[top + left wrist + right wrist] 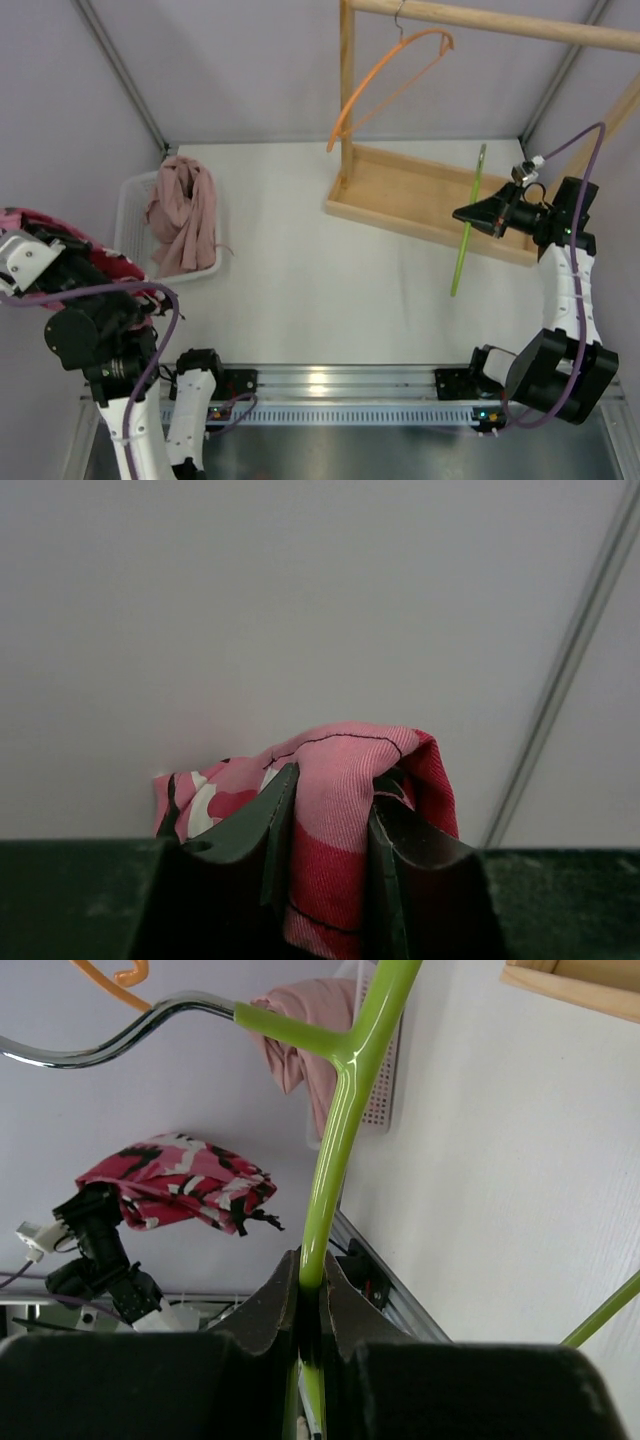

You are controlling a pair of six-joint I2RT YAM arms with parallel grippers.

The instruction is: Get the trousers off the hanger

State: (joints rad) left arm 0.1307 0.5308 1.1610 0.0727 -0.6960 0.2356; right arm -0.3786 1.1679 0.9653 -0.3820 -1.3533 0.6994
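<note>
The pink trousers (95, 262) with white and black blotches are bunched in my left gripper (328, 800), which is shut on them at the far left, off the hanger. They also show in the right wrist view (180, 1182). The lime-green hanger (468, 222) hangs bare and edge-on in my right gripper (466, 215), which is shut on its arm (335, 1150) above the table on the right. Its metal hook (110, 1035) points away from the gripper.
A white basket (130, 205) at the left holds a plain dusty-pink cloth (185, 212). A wooden rack with a tray base (420, 200) stands at the back right, with an orange hanger (395, 80) on its rail. White walls close the sides.
</note>
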